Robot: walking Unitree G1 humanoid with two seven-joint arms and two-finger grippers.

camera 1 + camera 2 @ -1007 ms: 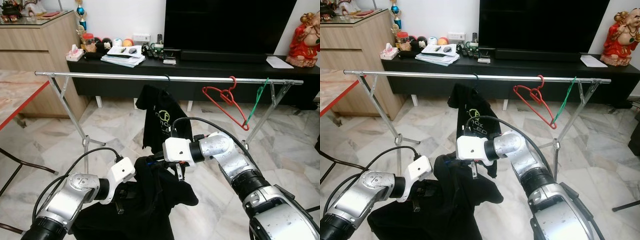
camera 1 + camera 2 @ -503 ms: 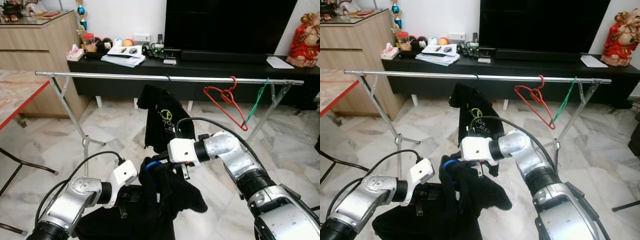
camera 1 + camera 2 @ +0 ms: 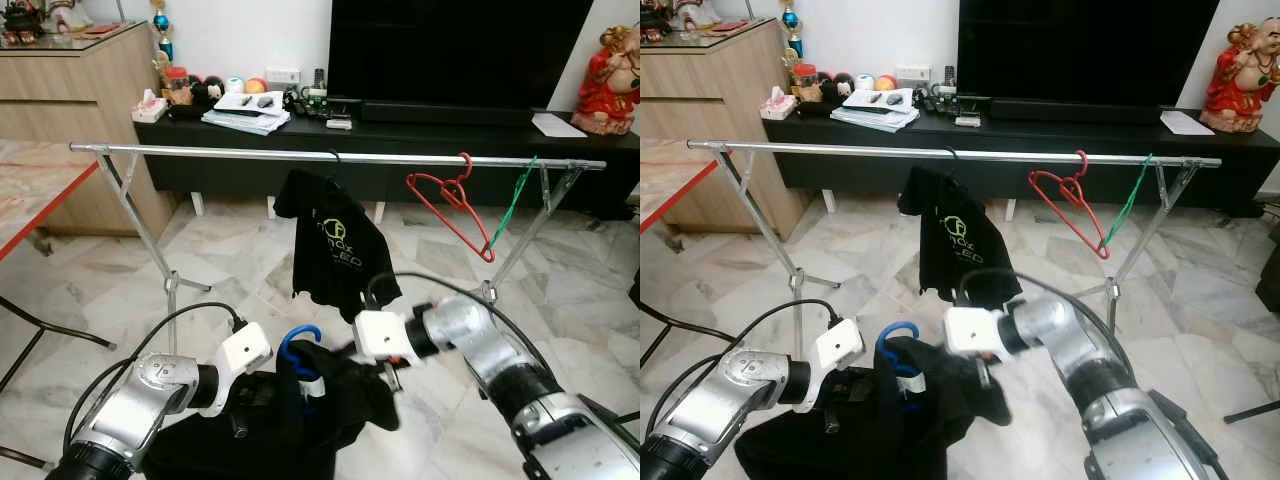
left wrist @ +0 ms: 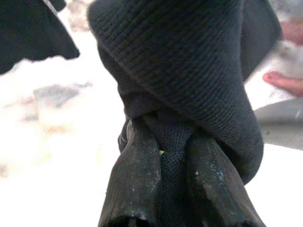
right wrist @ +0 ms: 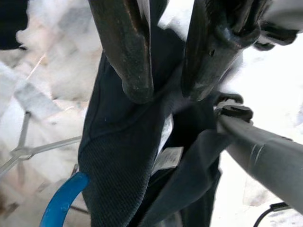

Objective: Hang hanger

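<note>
A black garment [image 3: 320,400] on a blue hanger, whose hook [image 3: 300,345] sticks up from the collar, is held low in front of me between both arms. My left gripper [image 4: 168,137] is shut on a fold of the fabric at the garment's left side. On the garment's right side, my right gripper [image 3: 388,378] is open over the cloth [image 5: 165,61] near the white label, with the blue hook [image 5: 61,203] beyond. The silver rail [image 3: 220,151] of the clothes rack runs across ahead, above the garment.
On the rail hang a black printed T-shirt [image 3: 335,245], a red hanger [image 3: 455,200] and a green hanger [image 3: 515,200]. Rack legs [image 3: 140,230] splay at both ends. A black TV bench [image 3: 450,125] stands behind, a wooden cabinet [image 3: 70,80] left, a red-edged table [image 3: 30,215] near left.
My right gripper has dropped and moved right, uncovering the hanging T-shirt. The blue hook now stands clear above the collar. The left arm barely moved.
</note>
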